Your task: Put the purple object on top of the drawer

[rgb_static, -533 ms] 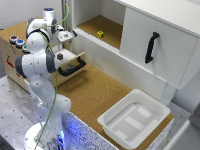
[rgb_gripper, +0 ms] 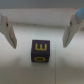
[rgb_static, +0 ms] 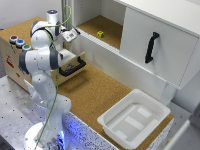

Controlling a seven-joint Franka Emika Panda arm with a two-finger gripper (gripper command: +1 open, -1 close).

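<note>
Small dark purple cube with yellow markings (rgb_gripper: 40,52) sitting on pale floor, likely inside open pale wooden drawer with black bar handle (rgb_static: 75,62). Straddled by gripper (rgb_gripper: 39,44), spread wide, no contact. Barely moved versus half a second ago; grasp not yet made.

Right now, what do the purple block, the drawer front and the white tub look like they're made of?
Purple block: looks like painted wood or plastic, matte, with yellow markings; too blurred to be sure. Drawer: pale wood, plain finish, with a black bar handle, probably plastic or metal. White tub: likely moulded plastic, smooth with rounded corners. Gripper hangs open above the block.
</note>
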